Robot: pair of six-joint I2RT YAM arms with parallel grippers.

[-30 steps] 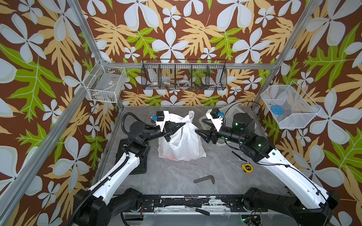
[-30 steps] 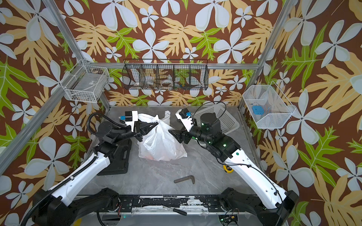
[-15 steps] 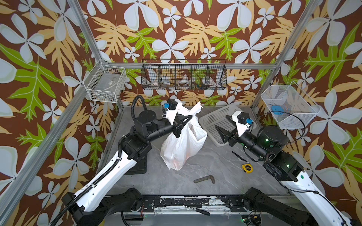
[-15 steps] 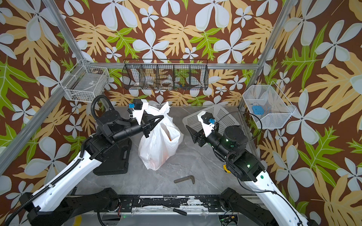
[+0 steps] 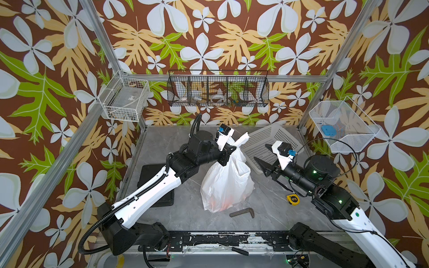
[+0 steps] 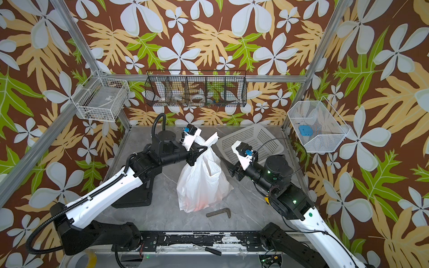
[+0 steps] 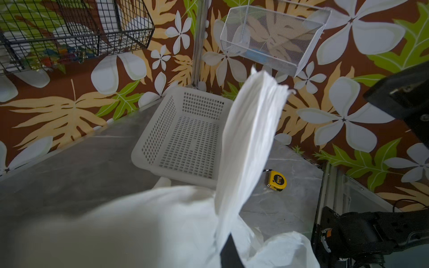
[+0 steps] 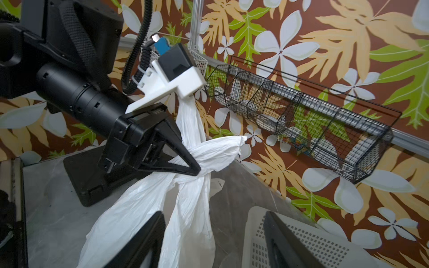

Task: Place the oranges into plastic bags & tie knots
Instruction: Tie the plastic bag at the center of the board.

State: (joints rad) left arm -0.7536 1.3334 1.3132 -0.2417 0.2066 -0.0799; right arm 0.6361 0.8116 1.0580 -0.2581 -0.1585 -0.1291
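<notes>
Bag (image 5: 226, 185) raised, knot (image 8: 210, 160) pinched in left claw (image 8: 196, 169)

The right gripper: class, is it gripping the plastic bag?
No. In a top view the right gripper stands open, apart from the plastic bag, which hangs from the shut left gripper.

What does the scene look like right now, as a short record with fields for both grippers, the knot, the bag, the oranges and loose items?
left gripper: shut on the knot
knot: bag handles twisted together, two strap ends sticking out
plastic bag: hangs below the left gripper; whether its bottom touches the table, cannot tell
oranges: orange tint low inside the plastic bag; count unclear
right gripper: open, holding nothing, apart from the plastic bag
loose items: yellow tape measure, L-shaped hex key, white perforated basket
</notes>
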